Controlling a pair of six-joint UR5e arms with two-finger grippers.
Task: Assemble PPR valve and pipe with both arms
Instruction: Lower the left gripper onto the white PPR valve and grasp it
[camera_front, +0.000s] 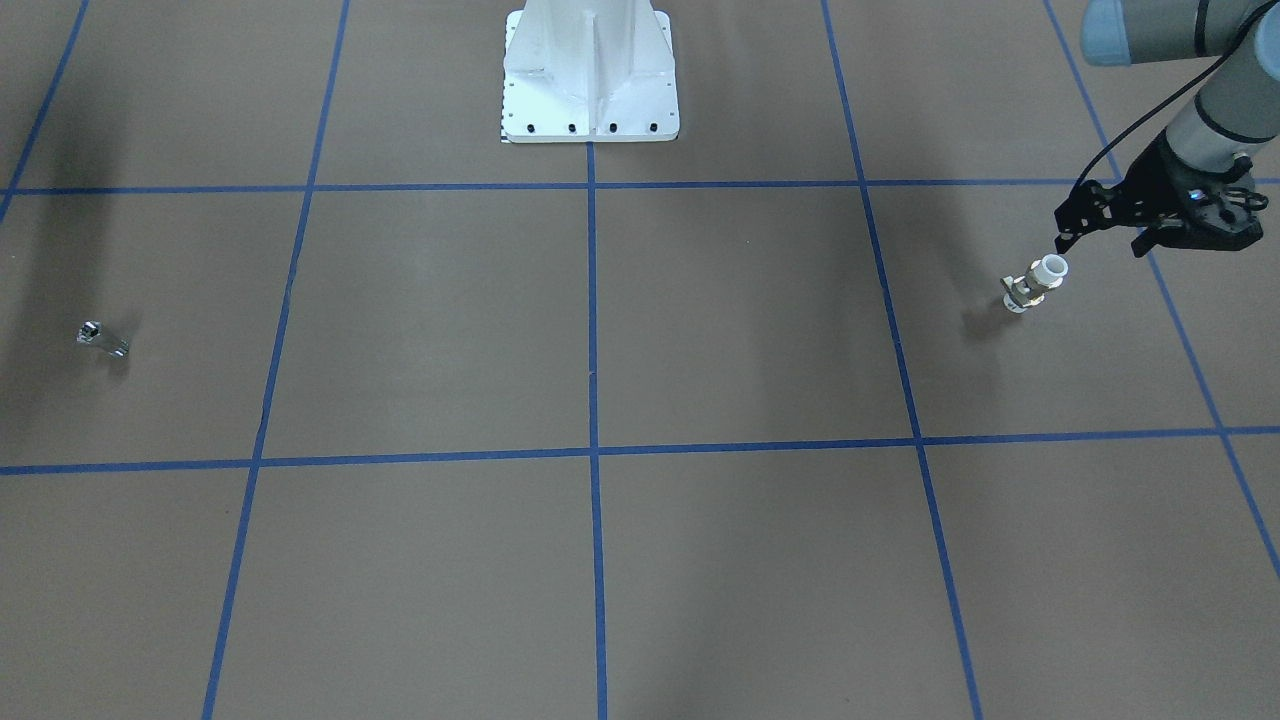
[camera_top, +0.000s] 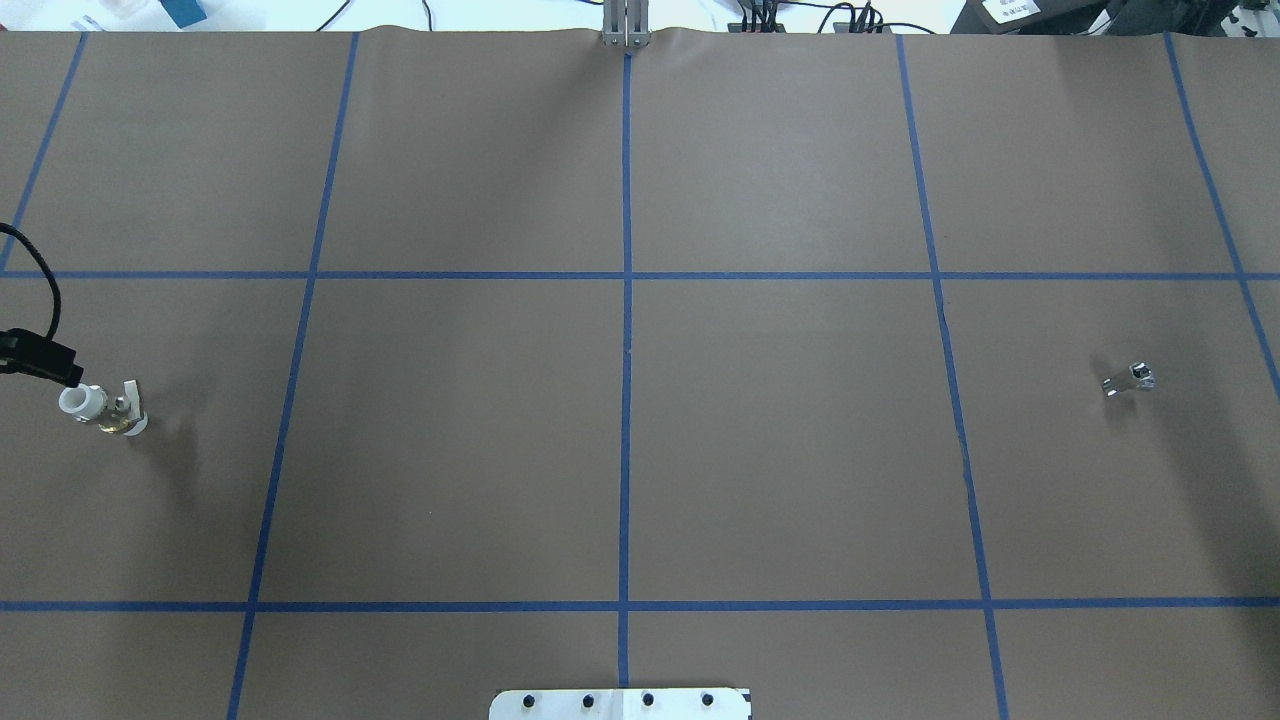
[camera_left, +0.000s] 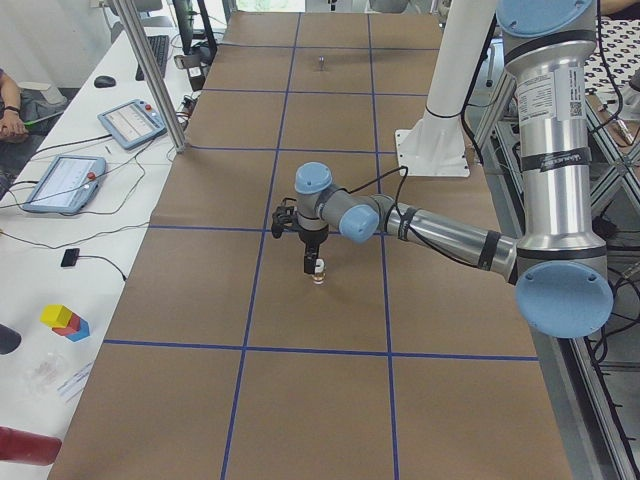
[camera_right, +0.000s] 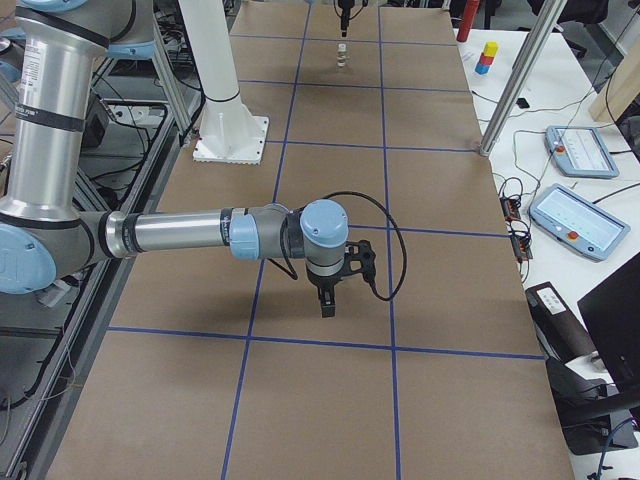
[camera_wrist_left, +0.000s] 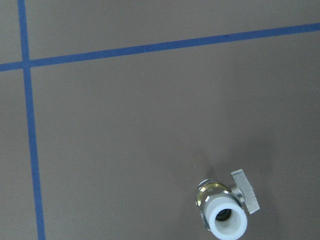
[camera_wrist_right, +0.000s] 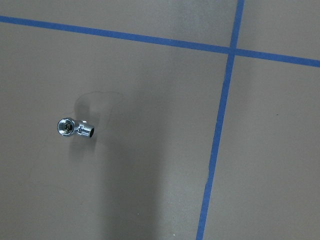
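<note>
One left hand (camera_front: 1100, 241), jaws apart, empty, just above PPR valve (camera_front: 1037, 283)

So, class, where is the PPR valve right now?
In the overhead view the PPR valve sits near the view's left edge, close by the left pincer, far from the pipe at the right.

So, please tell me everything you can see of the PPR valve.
The PPR valve is small and stubby. It has white plastic tube ends, a brass-coloured middle and a little grey handle on one side. It stands upright on one tube end, and the other end faces up and shows a dark bore. It is on the robot's left side of the brown table. Only the table touches it.
</note>
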